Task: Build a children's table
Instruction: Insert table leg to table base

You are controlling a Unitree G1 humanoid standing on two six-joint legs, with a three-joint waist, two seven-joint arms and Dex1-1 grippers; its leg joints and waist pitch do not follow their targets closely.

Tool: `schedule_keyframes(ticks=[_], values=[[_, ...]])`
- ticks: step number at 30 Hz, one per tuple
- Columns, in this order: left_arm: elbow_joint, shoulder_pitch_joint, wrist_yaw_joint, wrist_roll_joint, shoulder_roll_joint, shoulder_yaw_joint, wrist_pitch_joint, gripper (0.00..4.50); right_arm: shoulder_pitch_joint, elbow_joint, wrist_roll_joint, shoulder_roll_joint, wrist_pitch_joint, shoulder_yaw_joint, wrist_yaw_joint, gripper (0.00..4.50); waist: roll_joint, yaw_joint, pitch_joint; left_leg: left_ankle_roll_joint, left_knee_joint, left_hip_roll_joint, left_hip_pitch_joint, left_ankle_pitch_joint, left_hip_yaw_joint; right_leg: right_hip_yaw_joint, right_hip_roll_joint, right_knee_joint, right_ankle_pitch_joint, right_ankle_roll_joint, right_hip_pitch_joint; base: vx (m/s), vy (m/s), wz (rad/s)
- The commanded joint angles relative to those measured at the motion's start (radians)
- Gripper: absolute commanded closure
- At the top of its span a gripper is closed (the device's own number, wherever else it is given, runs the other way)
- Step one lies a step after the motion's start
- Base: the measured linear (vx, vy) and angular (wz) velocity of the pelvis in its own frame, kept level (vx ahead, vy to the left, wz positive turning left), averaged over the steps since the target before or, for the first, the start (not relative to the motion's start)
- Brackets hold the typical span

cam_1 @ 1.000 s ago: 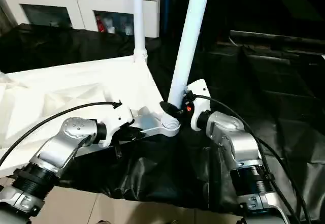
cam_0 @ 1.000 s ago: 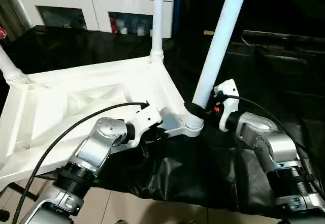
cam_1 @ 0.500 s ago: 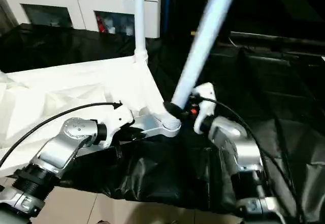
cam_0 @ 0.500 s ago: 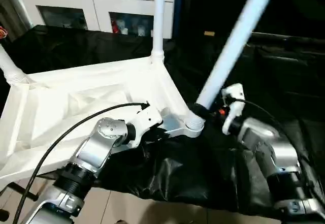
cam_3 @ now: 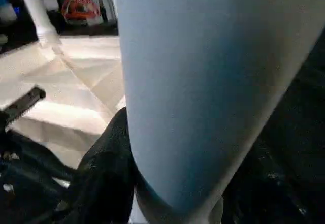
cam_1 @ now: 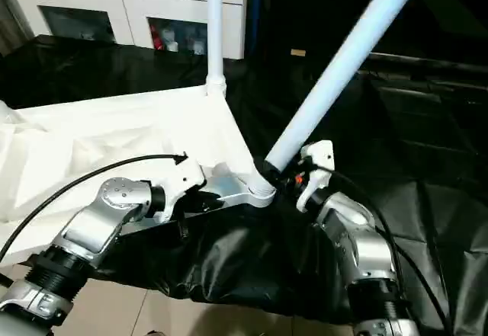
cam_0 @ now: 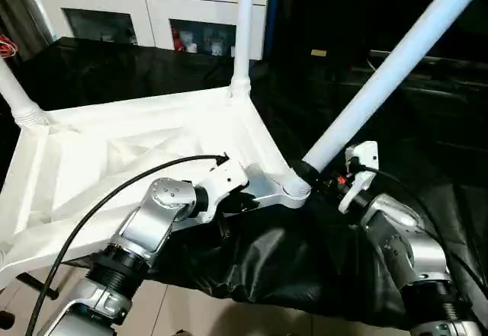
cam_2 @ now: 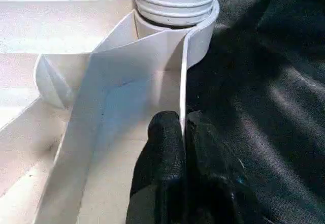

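A bench (cam_0: pixel 114 69) draped in black sheeting carries the work, with pale floor tiles visible along its near edge. Nearest the camera, the left hand (cam_2: pixel 182 127) has its two black fingers (cam_2: pixel 165 148) pressed together on the thin side wall of the tabletop (cam_0: pixel 114 153), just short of the near right corner socket (cam_0: pixel 293 191). The tabletop lies upside down on the sheeting, its ribbed underside facing up. To the right of that socket, the right hand (cam_0: pixel 316 177) is clamped around the base of a leg (cam_0: pixel 381 84), with one finger (cam_3: pixel 109 173) seen against the tube's lower end. This leg meets the near right corner socket at its foot but leans well over, slanting up and to the right rather than standing upright. Farther back, a second leg (cam_0: pixel 244 31) stands upright in the far right corner socket. At the left edge, a third leg (cam_0: pixel 14 88) rises from the far left corner socket, tilted slightly towards the picture edge. Beyond the bench stands a white cabinet (cam_0: pixel 152 16) with glass doors, small items behind the glass and on its top.
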Motion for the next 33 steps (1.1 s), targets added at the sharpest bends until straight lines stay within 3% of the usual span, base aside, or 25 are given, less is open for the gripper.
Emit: schedule_keyframes(ticks=[1,4,6,7,12,17,19,21,25,29,33], values=[[0.003,-0.005,0.038,-0.019,-0.004,0.033,-0.018,4.50,0.032,0.046,-0.071,-0.025,0.039,0.054,0.004,2.62,-0.010,0.005,-0.065,0.067,-0.070,0.058,0.006,-0.138,-0.028,0.067,-0.124,-0.103,-0.392,-0.086,0.052,0.000,0.000,0.00],[0.001,-0.004,0.030,-0.015,0.000,0.028,-0.023,4.50,0.019,0.046,-0.099,-0.037,0.042,0.097,0.023,2.62,-0.015,0.005,-0.066,0.066,-0.069,0.057,0.006,-0.144,-0.027,0.067,-0.125,-0.107,-0.415,-0.073,0.052,0.000,0.000,0.00],[-0.007,0.001,0.019,-0.011,0.009,0.021,-0.029,4.50,0.003,0.046,-0.123,-0.046,0.059,0.133,0.047,2.62,-0.012,0.004,-0.065,0.066,-0.069,0.058,0.007,-0.145,-0.028,0.067,-0.125,-0.106,-0.417,-0.073,0.051,0.000,0.000,0.00],[-0.009,0.002,0.016,-0.009,0.012,0.019,-0.031,4.50,-0.001,0.046,-0.127,-0.049,0.063,0.139,0.052,2.62,-0.017,0.002,-0.065,0.067,-0.069,0.058,0.006,-0.149,-0.028,0.066,-0.124,-0.107,-0.422,-0.072,0.050,0.000,0.000,0.00],[-0.024,0.013,-0.023,0.001,0.040,-0.005,-0.056,4.50,-0.028,0.071,-0.141,-0.065,0.074,0.172,0.098,2.62,-0.018,-0.003,-0.065,0.064,-0.070,0.059,0.008,-0.167,-0.030,0.067,-0.125,-0.109,-0.431,-0.071,0.049,0.000,0.000,0.00],[-0.063,0.032,-0.105,-0.013,0.078,-0.031,-0.078,4.50,-0.055,0.106,-0.137,-0.090,0.068,0.210,0.208,2.62,-0.019,-0.008,-0.055,0.064,-0.072,0.059,0.010,-0.203,-0.032,0.065,-0.128,-0.117,-0.498,-0.064,0.046,0.000,0.000,0.00],[-0.073,0.032,-0.139,-0.012,0.104,-0.042,-0.095,4.50,-0.056,0.113,-0.116,-0.112,0.061,0.224,0.307,2.62,-0.024,-0.008,-0.050,0.062,-0.074,0.059,0.014,-0.214,-0.033,0.066,-0.130,-0.123,-0.528,-0.055,0.044,0.000,0.000,0.00],[-0.075,0.030,-0.159,-0.013,0.118,-0.048,-0.107,4.50,-0.056,0.116,-0.107,-0.122,0.058,0.233,0.353,2.62,-0.021,-0.008,-0.049,0.064,-0.081,0.066,0.021,-0.226,-0.035,0.065,-0.126,-0.120,-0.492,-0.071,0.043,0.000,0.000,0.00],[-0.085,0.023,-0.199,-0.015,0.146,-0.052,-0.110,4.50,-0.062,0.133,-0.115,-0.138,0.034,0.261,0.426,2.62,-0.022,-0.006,-0.049,0.062,-0.086,0.070,0.021,-0.215,-0.035,0.067,-0.128,-0.112,-0.426,-0.100,0.047,0.000,0.000,0.00],[-0.081,0.009,-0.200,-0.022,0.148,-0.037,-0.100,4.50,-0.071,0.145,-0.121,-0.133,0.026,0.273,0.465,2.62,-0.024,-0.005,-0.046,0.061,-0.086,0.068,0.021,-0.215,-0.034,0.068,-0.130,-0.114,-0.435,-0.107,0.049,0.000,0.000,0.00],[-0.063,-0.008,-0.157,-0.028,0.131,-0.014,-0.083,4.50,-0.099,0.209,-0.138,-0.092,0.000,0.249,0.406,2.62,-0.025,-0.005,-0.042,0.054,-0.088,0.067,0.025,-0.231,-0.035,0.064,-0.130,-0.120,-0.481,-0.103,0.046,0.000,0.000,0.00]])
